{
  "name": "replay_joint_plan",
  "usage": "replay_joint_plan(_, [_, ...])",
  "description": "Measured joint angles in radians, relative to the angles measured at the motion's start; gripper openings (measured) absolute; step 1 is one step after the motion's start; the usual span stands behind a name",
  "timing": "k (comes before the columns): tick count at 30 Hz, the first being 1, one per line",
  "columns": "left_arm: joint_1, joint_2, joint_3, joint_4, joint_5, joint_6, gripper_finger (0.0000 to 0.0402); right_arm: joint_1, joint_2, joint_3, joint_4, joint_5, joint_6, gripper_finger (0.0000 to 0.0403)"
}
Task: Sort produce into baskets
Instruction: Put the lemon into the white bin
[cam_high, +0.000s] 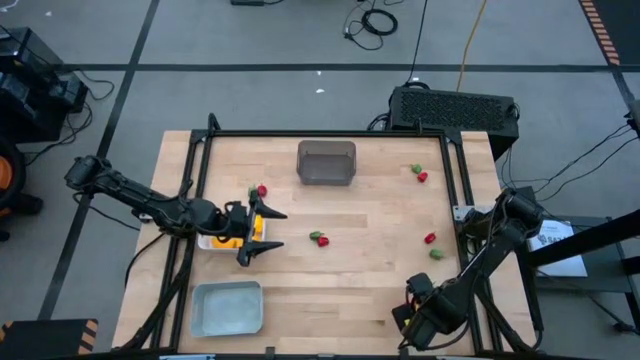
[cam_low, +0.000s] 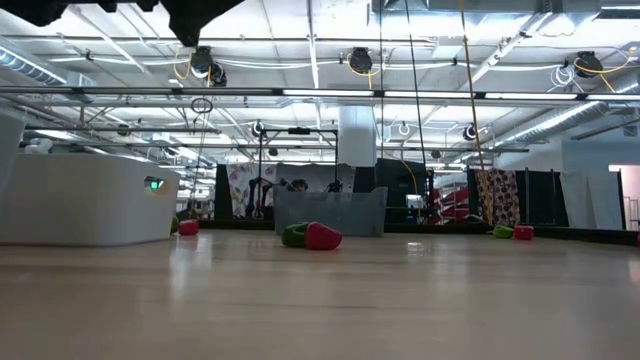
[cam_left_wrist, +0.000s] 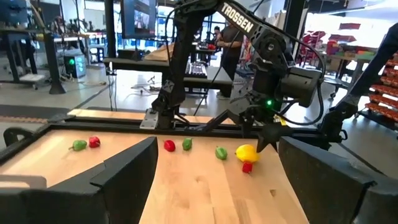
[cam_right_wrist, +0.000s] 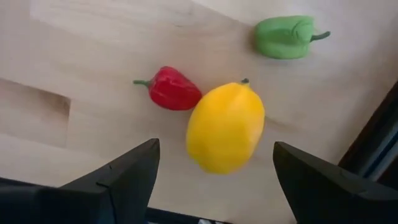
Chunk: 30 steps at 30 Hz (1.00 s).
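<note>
My left gripper (cam_high: 268, 232) is open and empty at the table's left, just right of the white tray (cam_high: 210, 242), which holds yellow pieces (cam_high: 228, 240). My right gripper (cam_right_wrist: 214, 180) is open above a yellow lemon (cam_right_wrist: 225, 127) at the table's near right. A red pepper (cam_right_wrist: 169, 89) and a green pepper (cam_right_wrist: 285, 37) lie on the wood beside the lemon. The right arm (cam_high: 435, 300) hides the lemon in the high view. It shows under the right gripper (cam_left_wrist: 266, 132) in the left wrist view (cam_left_wrist: 247, 152).
A dark grey bin (cam_high: 326, 162) stands at the far middle and a light grey-blue tray (cam_high: 227, 305) at the near left. Red and green pieces lie in pairs at the centre (cam_high: 318, 238), far right (cam_high: 419, 174), right (cam_high: 432, 245) and by the left tray (cam_high: 260, 190).
</note>
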Motion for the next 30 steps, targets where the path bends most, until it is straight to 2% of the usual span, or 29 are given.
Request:
replay_joint_plan(6, [-0.007,0.000,0.000,-0.019,0.000,-0.017,0.0341,0.016,0.000,-0.059,0.107,0.002,0.012,0.0304])
replay_joint_plan(26, [-0.007,0.000,0.000,-0.089,-0.005,-0.072,0.0341,0.039,0.001,-0.173,0.228,0.005,0.041,0.0304])
replay_joint_plan(30, [-0.007,0.000,0.000,-0.104,-0.005,-0.087,0.0341,0.039,0.002,-0.179,0.228,0.005,0.039,0.0290])
